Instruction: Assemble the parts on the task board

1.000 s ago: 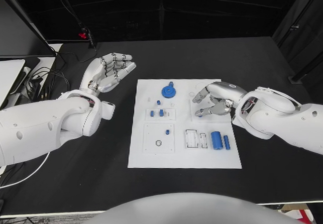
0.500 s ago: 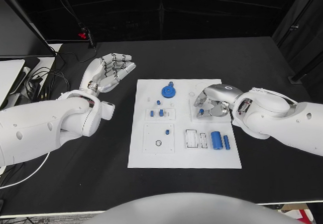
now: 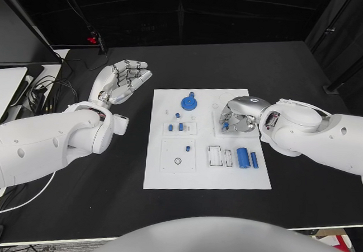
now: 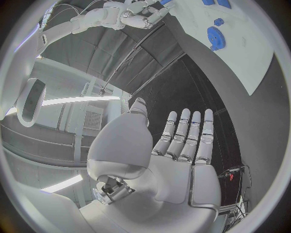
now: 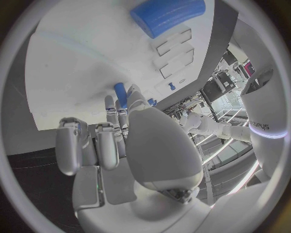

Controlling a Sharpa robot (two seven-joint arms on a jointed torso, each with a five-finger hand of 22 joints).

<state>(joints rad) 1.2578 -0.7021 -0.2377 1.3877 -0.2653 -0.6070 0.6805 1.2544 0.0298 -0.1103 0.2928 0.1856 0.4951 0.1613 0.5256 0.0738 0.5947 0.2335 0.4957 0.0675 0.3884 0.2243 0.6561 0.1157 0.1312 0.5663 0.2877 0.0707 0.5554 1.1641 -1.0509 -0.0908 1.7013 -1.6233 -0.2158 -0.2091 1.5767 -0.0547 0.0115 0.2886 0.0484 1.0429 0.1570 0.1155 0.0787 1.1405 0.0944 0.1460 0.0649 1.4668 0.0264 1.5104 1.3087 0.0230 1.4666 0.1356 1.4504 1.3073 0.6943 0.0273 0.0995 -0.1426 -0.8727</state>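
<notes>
The black table (image 3: pixel 233 61) carries the white task board (image 3: pixel 203 180) at its middle. The left hand (image 3: pixel 121 79) hangs over bare table left of the board's far end, palm open, fingers straight and apart, holding nothing. The right hand (image 3: pixel 237 115) is curled down over the board's far right part; in the right wrist view its fingers close around a small blue peg (image 5: pixel 121 93). A blue gear (image 3: pixel 189 102) lies at the board's far middle. A blue cylinder (image 3: pixel 243 157) lies in the near right section, a slimmer blue pin (image 3: pixel 254 159) just right of it. Small blue parts (image 3: pixel 178 126) sit near the centre-left.
</notes>
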